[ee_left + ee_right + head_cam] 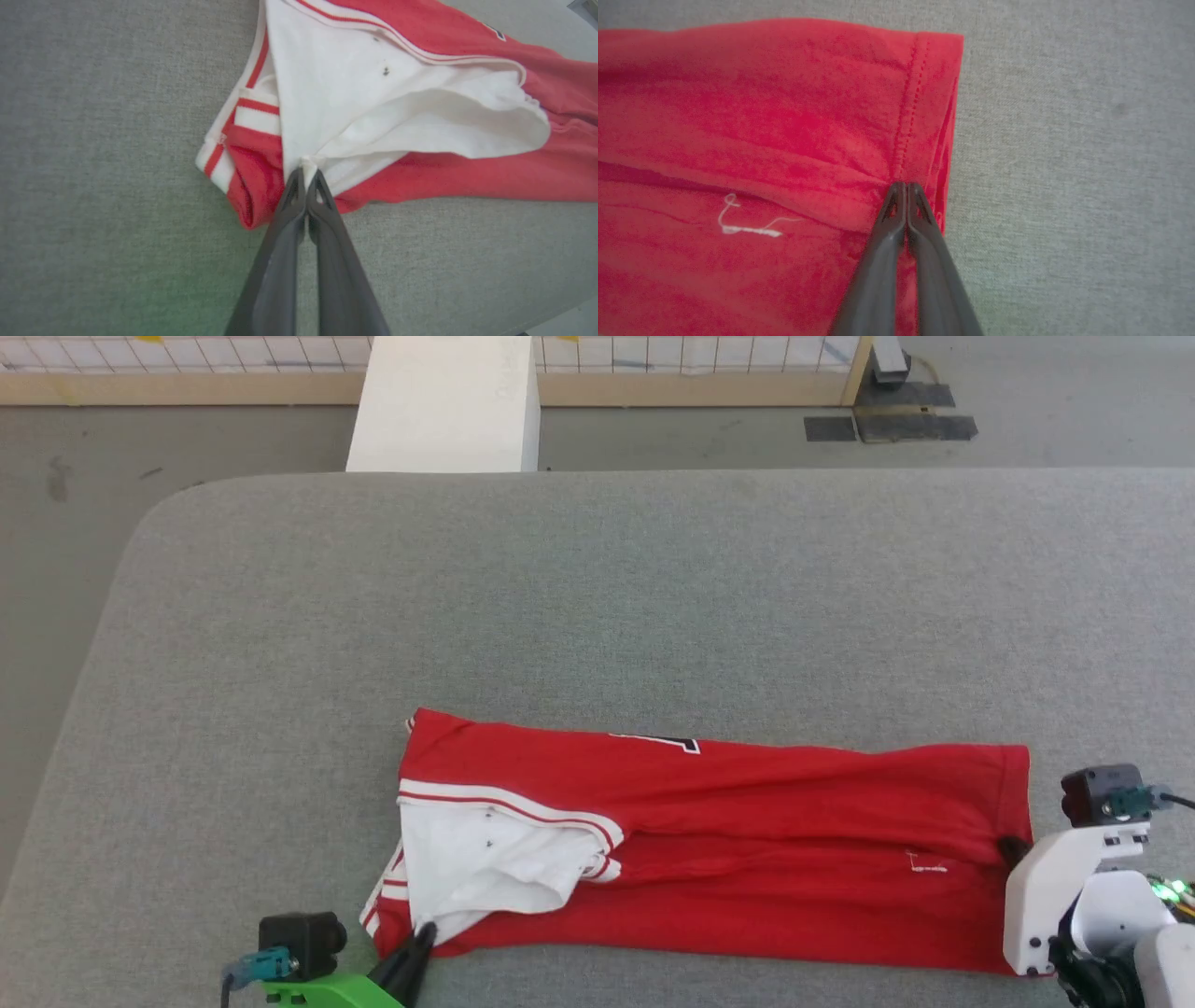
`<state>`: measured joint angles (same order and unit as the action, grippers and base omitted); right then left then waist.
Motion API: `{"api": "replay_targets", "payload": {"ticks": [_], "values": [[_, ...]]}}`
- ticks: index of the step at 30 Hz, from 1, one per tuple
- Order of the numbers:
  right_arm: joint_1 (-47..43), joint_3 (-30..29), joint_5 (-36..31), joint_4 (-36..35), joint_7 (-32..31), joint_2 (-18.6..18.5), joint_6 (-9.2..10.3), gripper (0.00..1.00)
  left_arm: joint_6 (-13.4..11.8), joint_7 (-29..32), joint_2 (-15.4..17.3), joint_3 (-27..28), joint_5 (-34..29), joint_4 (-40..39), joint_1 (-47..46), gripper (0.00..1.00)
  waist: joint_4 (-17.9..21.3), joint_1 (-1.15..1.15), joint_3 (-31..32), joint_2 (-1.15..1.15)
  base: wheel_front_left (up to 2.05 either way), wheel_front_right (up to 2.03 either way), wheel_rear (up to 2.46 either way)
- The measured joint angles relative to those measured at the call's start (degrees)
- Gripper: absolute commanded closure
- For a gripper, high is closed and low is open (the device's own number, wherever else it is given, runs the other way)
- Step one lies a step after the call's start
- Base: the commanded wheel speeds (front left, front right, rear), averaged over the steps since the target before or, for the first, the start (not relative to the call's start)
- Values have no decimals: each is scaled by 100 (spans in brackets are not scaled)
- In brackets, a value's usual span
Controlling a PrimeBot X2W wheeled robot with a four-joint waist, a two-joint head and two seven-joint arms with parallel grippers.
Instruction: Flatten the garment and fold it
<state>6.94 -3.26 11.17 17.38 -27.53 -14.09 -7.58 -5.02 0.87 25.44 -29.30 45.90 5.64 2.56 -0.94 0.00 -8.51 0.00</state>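
A red T-shirt (747, 859) lay on a grey fabric-covered table (597, 597), close to the edge nearest the robot. It was gathered lengthwise into a long band running left to right. A white sleeve (476, 859) was folded in over the red body at the left end, and the stitched hem (1016, 793) formed the right end. Each arm held one end, most likely so the band could be drawn taut and smoothed, or raised evenly for the next fold.

The left gripper (306, 176) had its two dark fingers pressed together, pinching a small tuck of white sleeve cloth at the shirt's near-left corner. The right gripper (901, 187) was also closed. Its tips nipped a pleat of red cloth just inside the hem seam, and creases ran into the pinch. A small loose white thread (747, 224) lay on the red cloth nearby.
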Motion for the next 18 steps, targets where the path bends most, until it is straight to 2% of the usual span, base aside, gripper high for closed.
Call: {"api": "replay_targets", "payload": {"ticks": [3,9,14,18], "values": [[-174,-148,69,-115,-21,73,0,0,0,-125,-48,-24,-44,58,-3,0,-34,0,92,0,0,0,0],[-771,-610,321,-699,194,438,1,0,-3,-901,-131,56,-360,62,-63,0,-148,0,286,0,0,0,0],[-1024,-866,424,-1256,639,803,0,0,-118,-1402,-255,174,-772,100,-294,0,-216,0,403,0,0,0,0],[-1055,-1158,536,-1435,1051,1020,1,0,-164,-1532,-378,305,-1285,169,-710,0,-256,0,438,0,0,0,0]]}}
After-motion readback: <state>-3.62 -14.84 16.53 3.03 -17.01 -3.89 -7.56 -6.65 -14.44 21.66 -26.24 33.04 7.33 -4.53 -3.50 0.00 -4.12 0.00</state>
